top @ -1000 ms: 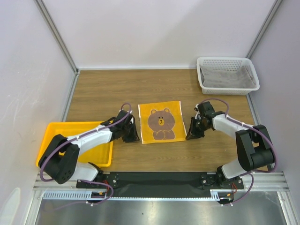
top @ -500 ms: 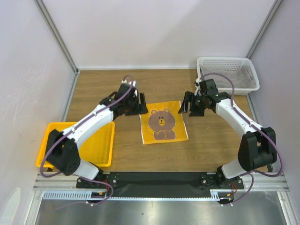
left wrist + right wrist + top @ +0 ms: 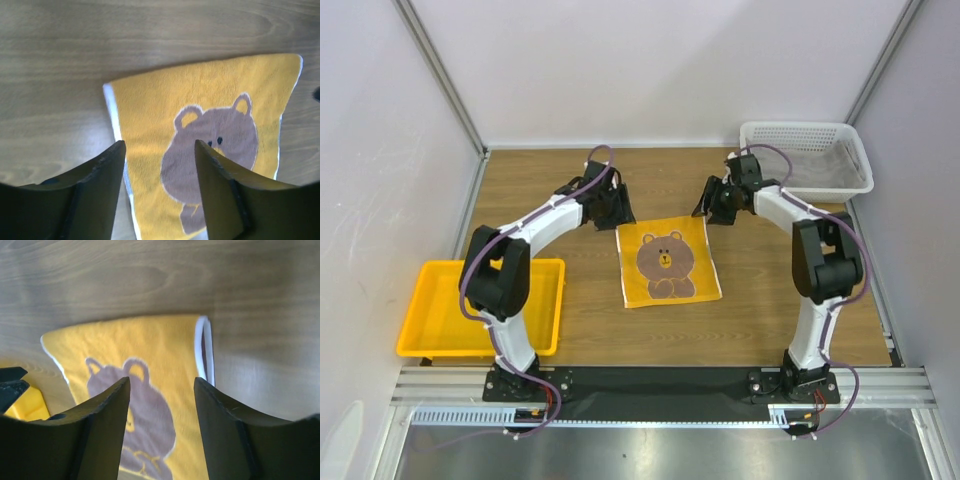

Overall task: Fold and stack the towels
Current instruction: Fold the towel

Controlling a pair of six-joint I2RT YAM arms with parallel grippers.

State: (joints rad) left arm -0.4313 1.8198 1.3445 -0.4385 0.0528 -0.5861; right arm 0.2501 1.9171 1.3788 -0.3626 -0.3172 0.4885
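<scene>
Your left tool [image 3: 613,208] hangs over the desk [image 3: 770,300] with its fingers spread and nothing between them. The bear towel [image 3: 667,262] lies flat under and ahead of it, with the far-left corner just outside the left finger. Your right tool [image 3: 713,203] is also spread and empty. The towel's far-right corner, with its white edging, lies just ahead of its right finger. Neither tool touches the cloth.
</scene>
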